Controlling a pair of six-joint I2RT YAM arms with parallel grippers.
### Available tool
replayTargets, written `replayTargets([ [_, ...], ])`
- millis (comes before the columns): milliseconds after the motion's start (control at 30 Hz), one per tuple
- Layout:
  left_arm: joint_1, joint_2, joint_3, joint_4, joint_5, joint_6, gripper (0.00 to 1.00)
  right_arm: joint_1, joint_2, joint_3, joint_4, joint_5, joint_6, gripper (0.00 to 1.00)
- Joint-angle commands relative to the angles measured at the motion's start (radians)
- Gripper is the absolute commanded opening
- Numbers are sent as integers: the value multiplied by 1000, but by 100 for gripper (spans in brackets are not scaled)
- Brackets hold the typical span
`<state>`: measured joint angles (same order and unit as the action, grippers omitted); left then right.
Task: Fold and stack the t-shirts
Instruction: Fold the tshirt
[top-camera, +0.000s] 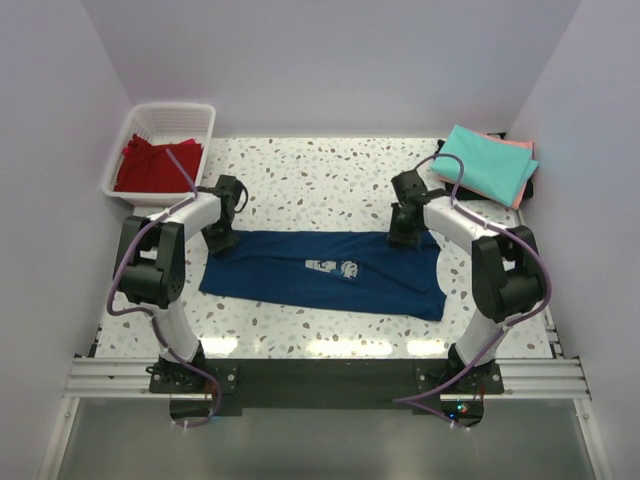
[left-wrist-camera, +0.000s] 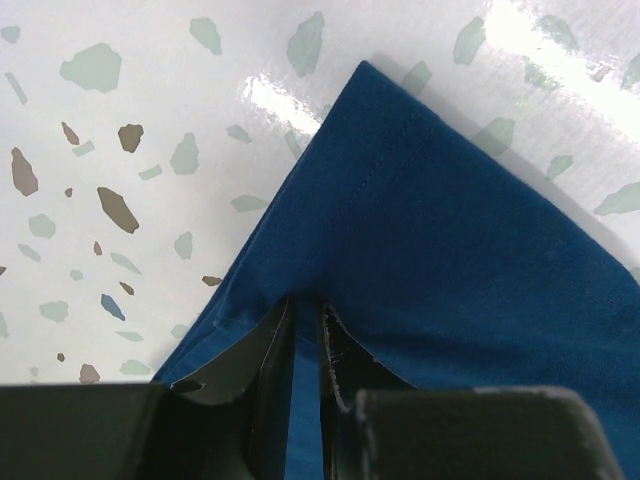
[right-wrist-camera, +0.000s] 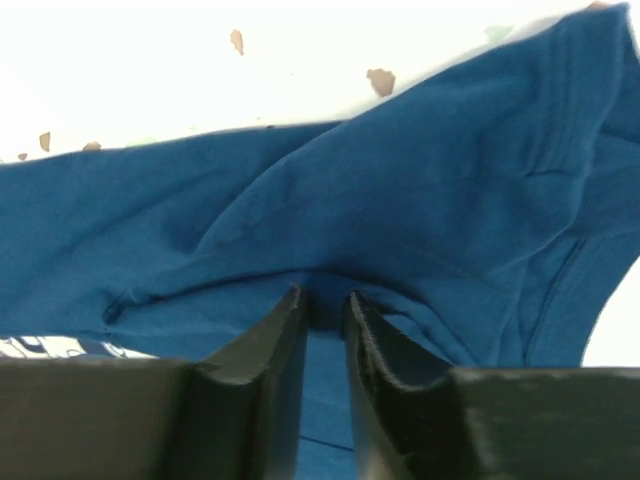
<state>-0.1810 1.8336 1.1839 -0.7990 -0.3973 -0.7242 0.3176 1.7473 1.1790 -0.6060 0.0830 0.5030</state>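
The navy shirt (top-camera: 320, 275) is spread as a wide band across the middle of the surface (top-camera: 320, 170), print upward. Its far edge is pinched in two places. The left tool (left-wrist-camera: 305, 310) is closed on a thin fold near the left corner, and the right tool (right-wrist-camera: 325, 300) is closed on bunched cloth near the right end. The red shirt (top-camera: 150, 165) is seen in the basket (top-camera: 150, 118) at the far left. The teal shirt (top-camera: 480, 165) is laid over the pink shirt (top-camera: 520, 148) at the far right.

Only a slim strip is held on the left, so it could be lost if the edge is pulled hard or sideways, and a crooked fold would result. If the two tools are carried unevenly, the band would be skewed and creased. How many layers are caught on the right cannot be told, so a lower layer might be dragged along. On the glossy surface, the whole shirt could be slid rather than folded.
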Motion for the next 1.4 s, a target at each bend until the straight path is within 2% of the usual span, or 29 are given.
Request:
replayTargets([
  [0,-2,7,14,0,-25,-7,19,26,-20,28,-17,-17,-4,18],
  [33,-2,6,13,0,-23,-9,19,35,-28,25,-24,-15,-1,8],
  [100,-2,7,10,3,-25,-7,19,49,-43,21,-47,-8,0,0],
  [433,0,13,6,6,-34,-7,19,207,-222,-100,-198,-49,94,0],
  [700,-2,41,19,1,-34,5,19,238,-331,-223,-288,-123,111,0],
  [733,0,44,22,-2,-34,5,19,239,-335,-245,-285,-141,98,1],
  [900,-2,58,25,-2,-43,11,19,242,-368,-268,-250,-285,48,22],
  [933,-2,59,29,-3,-44,12,19,242,-383,-263,-244,-299,26,31],
  [1067,0,61,45,-5,-52,14,19,241,-423,-231,-242,-293,-1,34],
  [1200,0,58,62,-6,-52,16,19,242,-447,-188,-285,-168,19,32],
  [1233,-2,56,63,-3,-51,17,19,242,-445,-171,-302,-47,47,31],
  [1367,0,39,54,17,-31,32,19,236,-376,-136,-307,177,91,31],
])
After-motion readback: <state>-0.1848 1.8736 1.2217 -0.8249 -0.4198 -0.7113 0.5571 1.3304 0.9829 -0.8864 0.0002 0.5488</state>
